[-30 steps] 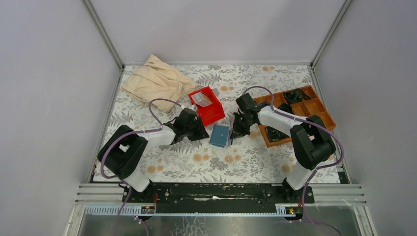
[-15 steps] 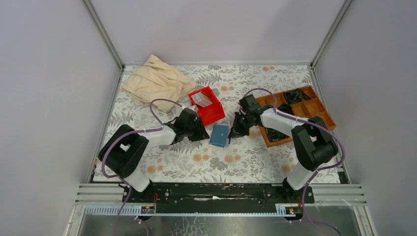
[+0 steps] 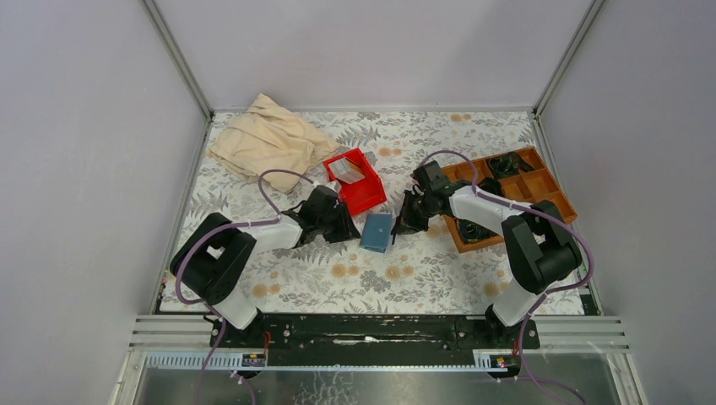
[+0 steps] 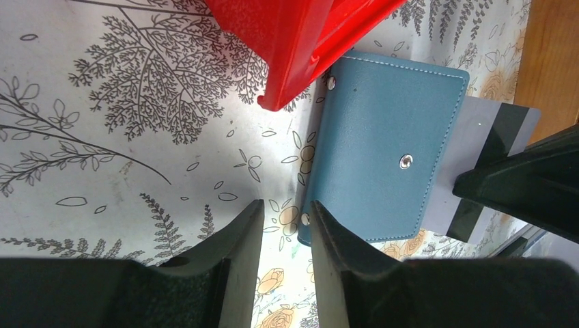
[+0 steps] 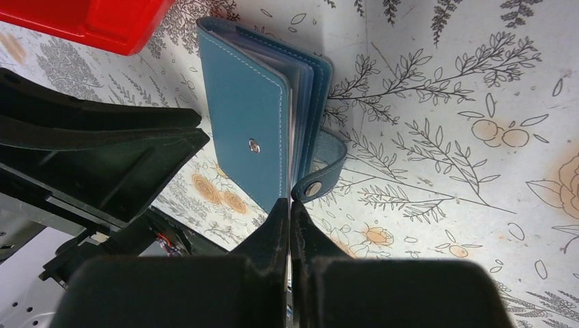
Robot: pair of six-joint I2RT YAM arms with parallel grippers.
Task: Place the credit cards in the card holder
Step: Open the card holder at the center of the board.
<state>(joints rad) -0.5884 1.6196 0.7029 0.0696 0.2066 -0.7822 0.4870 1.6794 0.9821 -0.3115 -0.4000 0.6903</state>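
- The teal-blue card holder [image 3: 376,232] is lying near the middle of a white tablecloth [image 3: 422,143] printed with grey leaves and orange flowers.
- Its long axis is running roughly 12 to 6 o'clock in the top view, with the far end tipped slightly toward 1.
- Its snap-studded cover is facing up, its open side is facing 3 o'clock, and its closing strap [image 5: 321,179] is hanging loose at that side.
- A grey credit card [image 4: 472,130] with a black stripe is sticking out from under the cover at 3 o'clock, lying parallel to the holder.
- The right gripper [image 5: 291,205] is coming in from 3 o'clock, its fingers pressed flat together on that card and its tips right at the holder's open edge.
- The left gripper [image 4: 287,210] is sitting at the holder's 9 o'clock side with a narrow gap between its fingers. One finger is overlapping the holder's near corner, and nothing is being pinched.
- A red bin [image 3: 365,198] is standing just beside the holder at 11 o'clock, with a pale card [image 3: 344,171] inside it.
- A brown wooden compartment tray [image 3: 538,179] is lying at 3 o'clock, beyond the right gripper.
- A crumpled beige cloth [image 3: 268,139] is lying well apart at 10 o'clock.
- Plain pale grey walls [image 3: 371,51] on metal frame posts are closing in the table on three sides.
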